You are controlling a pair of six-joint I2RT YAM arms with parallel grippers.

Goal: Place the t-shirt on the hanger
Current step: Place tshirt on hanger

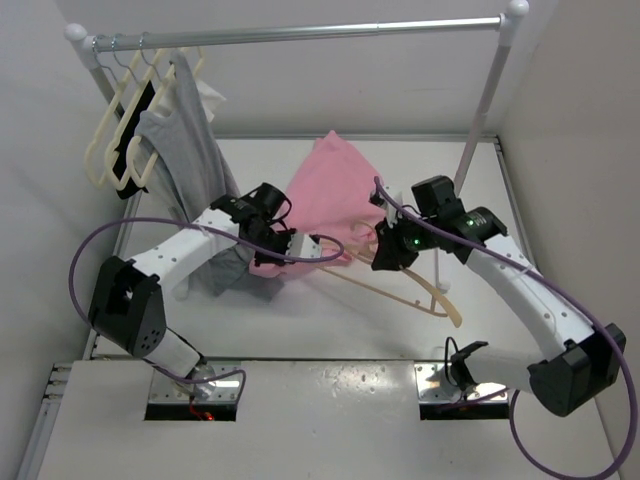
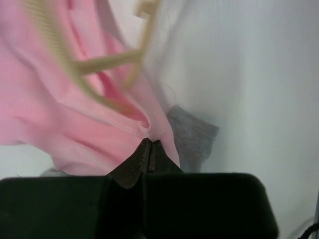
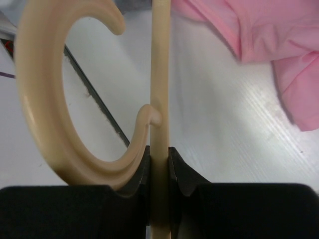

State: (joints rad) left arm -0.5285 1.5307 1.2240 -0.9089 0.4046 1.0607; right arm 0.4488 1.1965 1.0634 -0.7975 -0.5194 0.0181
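left gripper point(image 2: 149, 145) is clamped tight on a seamed edge of the t-shirt point(image 2: 75, 129). right gripper point(image 3: 159, 155) is pinched on the hanger point(image 3: 159, 74), on the straight bar right beside the hook root. The shirt sits bunched toward the back of the table point(image 1: 330, 340), between the two arms. The hanger is held low just right of it, one arm tip at the pink cloth, the other pointing to the near right. My read: the step is threading a hanger arm into the shirt opening. To do it well, the left should lift its edge so the opening gapes. The right should feed the tip in slowly along the arm's own line, with no twist, since a thin bar can pivot in the jaws. The left wrist view shows hanger arms overlapping the pink close up, but blurred; can't tell if they are inside or on top. It also shows the gray garment point(image 2: 194, 134) right by the pinch, a snag risk. Only the top view gives the layout and the rail point(image 1: 300, 35). Only the right wrist view confirms the bar grip.
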